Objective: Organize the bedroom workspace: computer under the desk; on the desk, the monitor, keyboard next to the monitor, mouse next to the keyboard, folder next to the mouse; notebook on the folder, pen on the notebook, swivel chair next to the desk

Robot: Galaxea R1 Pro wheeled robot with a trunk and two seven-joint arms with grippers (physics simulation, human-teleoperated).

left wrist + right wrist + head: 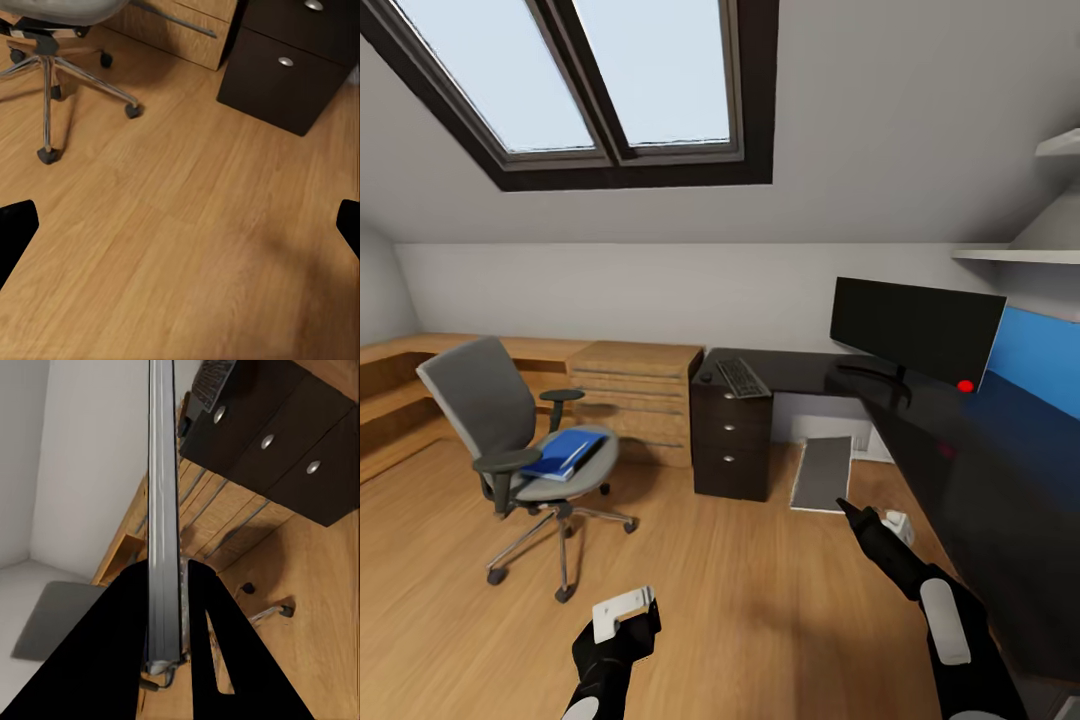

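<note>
The notebook (822,472) is gripped edge-on in the right pincer (850,508), at about five o'clock in the head view, just off the near edge of the desk (960,450). In the right wrist view its thin grey edge (163,510) is seen clamped between the two dark fingers (217,645), a hold that probably suits carrying so flat a thing upright. The left pincer (628,610) is held low at six o'clock over the wooden floor (180,150); its fingertips (15,225) are spread wide and nothing is carried, so it appears to be kept free for another item. The folder (565,452) lies on the seat of the chair (480,400) at nine o'clock, well apart from the desk. Since the notebook is meant to be stacked on the folder, that folder would seemingly need to be brought over first. The monitor (915,328) stands on the desk at two o'clock, and the keyboard (743,377) rests on the desk's far wing, above the black drawers (732,440), not yet beside the monitor.
</note>
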